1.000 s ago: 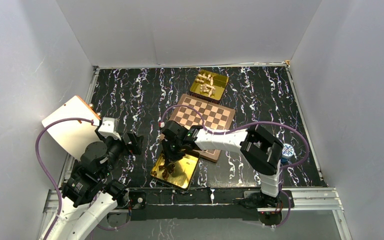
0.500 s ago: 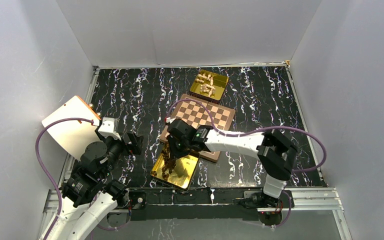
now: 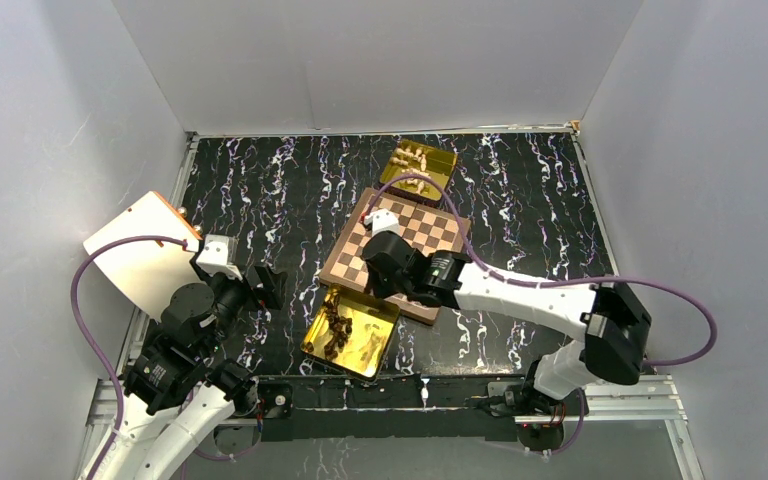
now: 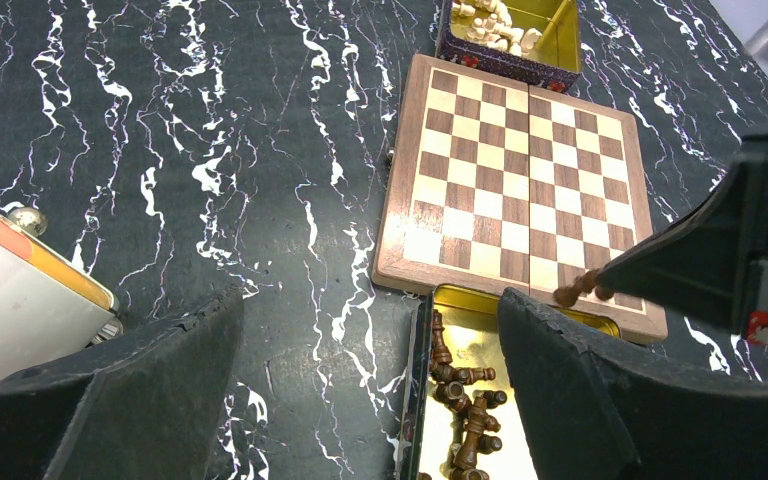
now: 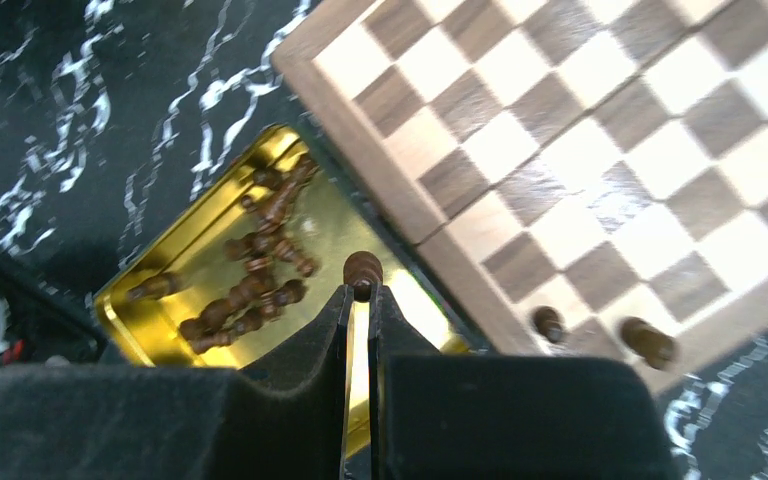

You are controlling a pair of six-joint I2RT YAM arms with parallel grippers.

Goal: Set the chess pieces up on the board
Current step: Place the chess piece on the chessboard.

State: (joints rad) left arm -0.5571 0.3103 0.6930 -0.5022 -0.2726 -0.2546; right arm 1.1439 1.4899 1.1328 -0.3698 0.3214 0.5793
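While the left gripper gapes wide at the near left, the right gripper pinches a dark chess piece over the board at its near edge, just beside the gold tray of dark pieces. Two dark chessmen stand on the board's two nearest rows.

White-and-black arms, purple cables
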